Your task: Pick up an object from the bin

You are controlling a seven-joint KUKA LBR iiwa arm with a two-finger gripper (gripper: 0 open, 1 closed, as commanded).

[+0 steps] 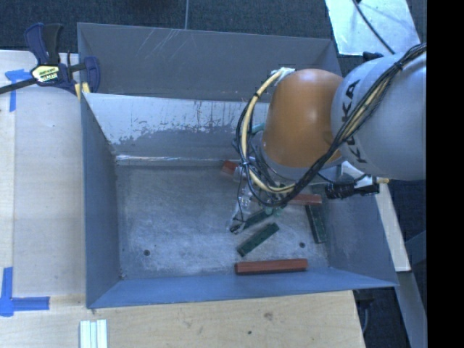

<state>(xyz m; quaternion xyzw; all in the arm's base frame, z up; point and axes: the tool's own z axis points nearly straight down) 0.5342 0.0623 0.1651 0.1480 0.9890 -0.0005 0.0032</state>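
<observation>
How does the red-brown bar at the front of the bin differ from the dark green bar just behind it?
Colour: the red-brown bar is rusty red, the dark green bar nearly black-green. Pose: the red-brown bar lies along the front wall, the green one slants. Length: the red-brown bar looks longer. Both are slim, straight and lie flat on the bin floor.

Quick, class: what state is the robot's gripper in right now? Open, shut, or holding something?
Gripper: cannot be told. It sits low over the bin floor, right by the upper end of a dark green bar.
</observation>
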